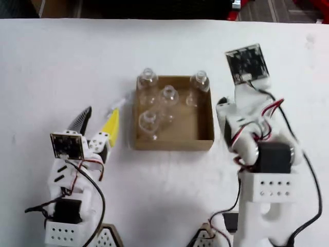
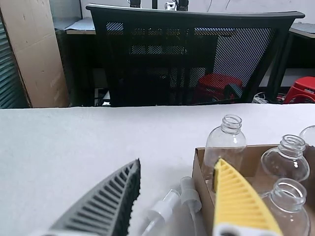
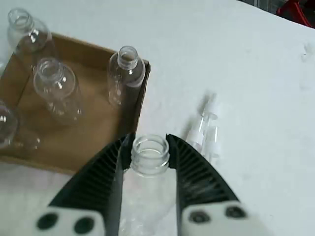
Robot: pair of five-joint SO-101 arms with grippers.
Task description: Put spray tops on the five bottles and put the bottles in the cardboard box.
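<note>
Four uncapped bottles stand upright at the cardboard box [image 1: 175, 143] in the middle of the table [image 1: 61, 62]: the middle bottle [image 1: 168, 95], the near bottle [image 1: 148, 121] and the far right bottle [image 1: 199, 80] are inside it, while the corner bottle [image 1: 147, 78] stands at its far left corner, where we cannot tell if it is within the wall. The left end effector [image 1: 102, 110] sits low beside the box's left wall, its black and yellow fingers spread wide and gripping nothing; between them, loose spray tops [image 2: 172, 204] lie on the table just beside the box. The right end effector [image 3: 146, 140] is to the right of the box, its black fingers closed around the neck of a fifth bottle [image 3: 147, 160], also uncapped. Three more spray tops [image 3: 204, 125] lie on the table close by.
</note>
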